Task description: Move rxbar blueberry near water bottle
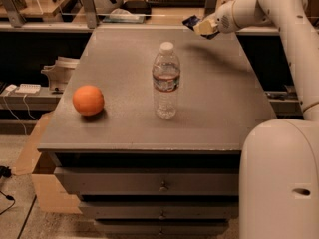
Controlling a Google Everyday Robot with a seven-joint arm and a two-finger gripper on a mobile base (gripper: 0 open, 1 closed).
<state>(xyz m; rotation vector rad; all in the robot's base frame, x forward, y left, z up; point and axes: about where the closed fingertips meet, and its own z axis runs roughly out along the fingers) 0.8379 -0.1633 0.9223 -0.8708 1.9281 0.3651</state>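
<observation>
Half of the job looks done: the rxbar blueberry (190,20) is off the table (219,88), pinched in the gripper (201,27), whose fingers are closed on the middle of the bar. The gripper hangs above the far right corner of the table, with the arm reaching in from the right side. The water bottle (166,81) stands upright near the middle of the table, well apart from the bar and closer to the camera. An orange (88,100) sits to the bottle's left, apart from it. What is left, as I judge it, is the carry toward the bottle, a set-down on the bare surface just beside it — without tipping it — and the release.
</observation>
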